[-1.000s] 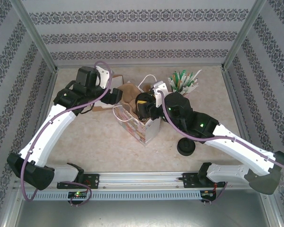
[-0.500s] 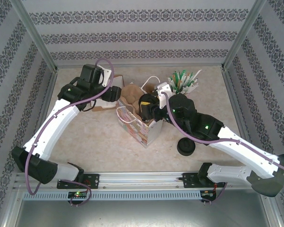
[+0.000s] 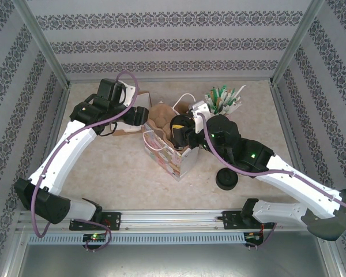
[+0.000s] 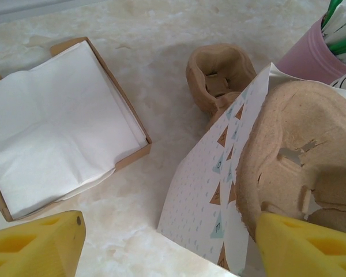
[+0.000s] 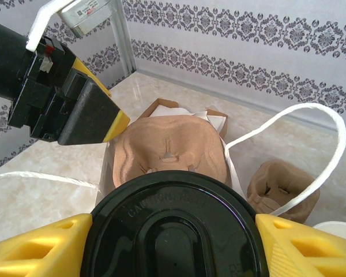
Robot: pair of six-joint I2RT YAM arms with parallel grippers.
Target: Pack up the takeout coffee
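Marble-look table [image 3: 121,167], flowery walls; right gripper [image 5: 173,242] jaws closed snug on the takeout coffee [image 3: 177,124], cup tipped well over; round black lid w/ bumpy words, cup body hidden; paper bag [image 3: 167,156] mouth sits right below those jaws; left gripper [image 4: 170,231] jaws wide, holding nothing, beside bag; right arm's nearer.

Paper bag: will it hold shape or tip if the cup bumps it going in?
Likely floppy: the paper bag looks thin-walled. Probably light, so a bump may slide or tip it on the smooth table. The pulp carrier sitting inside may stiffen and weigh it somewhat.
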